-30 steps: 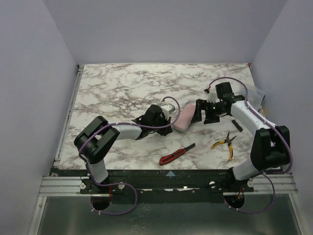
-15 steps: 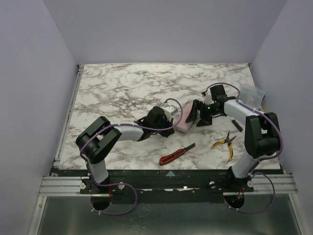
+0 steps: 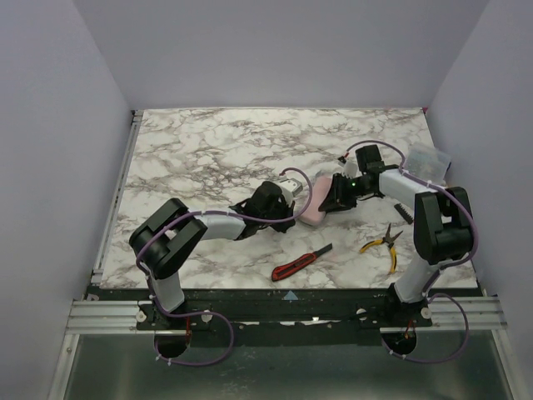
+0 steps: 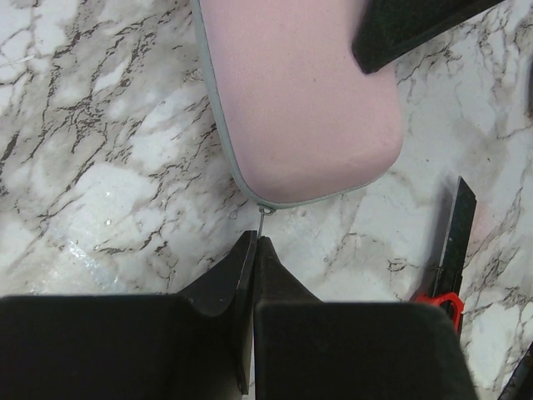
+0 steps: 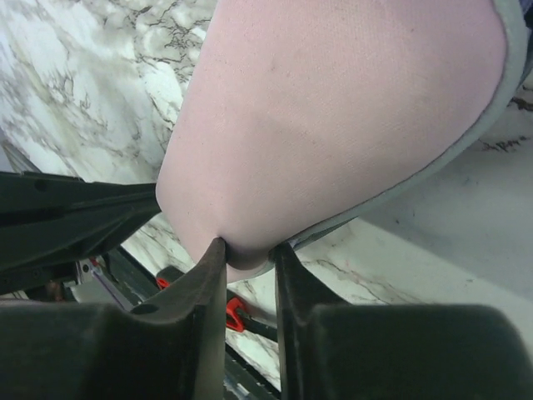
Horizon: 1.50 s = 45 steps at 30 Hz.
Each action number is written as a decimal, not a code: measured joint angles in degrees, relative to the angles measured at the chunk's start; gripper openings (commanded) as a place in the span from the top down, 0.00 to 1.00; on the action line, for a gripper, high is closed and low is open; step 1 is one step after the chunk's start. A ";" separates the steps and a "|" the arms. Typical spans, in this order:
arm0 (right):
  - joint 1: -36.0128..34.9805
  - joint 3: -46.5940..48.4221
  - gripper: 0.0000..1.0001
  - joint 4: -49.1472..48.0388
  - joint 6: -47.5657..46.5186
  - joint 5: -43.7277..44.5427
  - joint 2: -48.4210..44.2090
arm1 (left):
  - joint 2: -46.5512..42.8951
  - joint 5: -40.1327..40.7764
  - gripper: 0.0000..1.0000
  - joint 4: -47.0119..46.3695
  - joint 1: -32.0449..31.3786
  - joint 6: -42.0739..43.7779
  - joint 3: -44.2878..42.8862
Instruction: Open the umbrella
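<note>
Umbrella point(image 3: 311, 210): folded, a soft pink pack lying flat near the middle of the marble table point(image 3: 208, 150), between the two arms. Not opened yet.
Zip seam point(image 4: 218, 108): grey, running along the pack's edge and ending at a thin metal zip pull point(image 4: 262, 219) on the corner nearest the left arm.
Left gripper point(image 4: 254, 243): fingers pressed together, with the zip pull caught between the tips. Hold is at the very tip only.
Right gripper point(image 5: 247, 250): fingers closed in on the right long side of the pack, pinching a fold of pink fabric. Only a small bite of cloth sits between them.
Step in hand, as judged: brace one end, draw the zip along the seam.
Risk, pull slip: the metal tab is thin and held at the tips. A tug off the seam's line would likely drag it out.
Risk, fabric slip: the right pinch grips loose cloth, not the body. Under load the fold may slide free and the pack would follow the left arm.
Risk, zip jam: the seam curves at the corner. Pulling straight across it could bind the slider.
Risk, collision: both grippers work close together over the pack, so a long stroke by either may strike the other.
Nearby items: a red-and-black knife point(image 3: 300, 263) and yellow-handled pliers point(image 3: 383, 244) lie on the near side, apart from the pack. A dragged pack could sweep into the knife.
</note>
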State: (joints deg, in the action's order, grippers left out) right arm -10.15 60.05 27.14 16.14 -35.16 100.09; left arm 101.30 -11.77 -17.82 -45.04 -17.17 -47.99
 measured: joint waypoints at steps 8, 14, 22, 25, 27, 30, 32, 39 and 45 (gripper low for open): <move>0.04 0.57 1.00 -0.33 -4.79 -3.56 1.05 | 0.02 1.51 1.00 1.77 0.52 2.49 -1.27; 0.26 1.22 1.00 -0.02 -8.55 -5.95 1.99 | 0.42 1.57 1.00 3.39 1.55 4.55 -2.91; 0.48 4.70 1.00 3.19 -14.73 -10.34 5.99 | 2.54 0.74 1.00 4.24 3.08 6.19 -6.21; 0.48 6.32 1.00 5.09 -17.22 -11.63 7.34 | 2.73 0.59 1.00 4.31 3.30 6.25 -6.67; 0.48 7.26 1.00 6.27 -18.88 -12.41 8.20 | 2.82 0.59 1.00 4.28 3.39 6.23 -6.80; 0.48 8.31 1.00 8.07 -21.42 -13.81 9.35 | 3.02 0.61 1.00 4.31 3.41 6.21 -6.97; 0.48 8.68 1.00 9.20 -22.97 -14.75 9.92 | 3.26 0.61 1.00 4.39 3.45 6.14 -7.34; 0.48 9.49 1.00 13.14 -27.82 -17.64 11.67 | 4.96 0.61 1.00 5.22 4.50 5.09 -10.21; 0.48 9.75 1.00 15.74 -31.30 -18.73 12.26 | 6.43 0.59 1.00 6.64 5.44 4.13 -13.18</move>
State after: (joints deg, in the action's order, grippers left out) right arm -9.67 69.80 42.87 -15.16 -53.89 112.36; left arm 107.72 -11.18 -11.18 -39.59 -13.04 -61.17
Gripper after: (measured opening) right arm 0.036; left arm 0.008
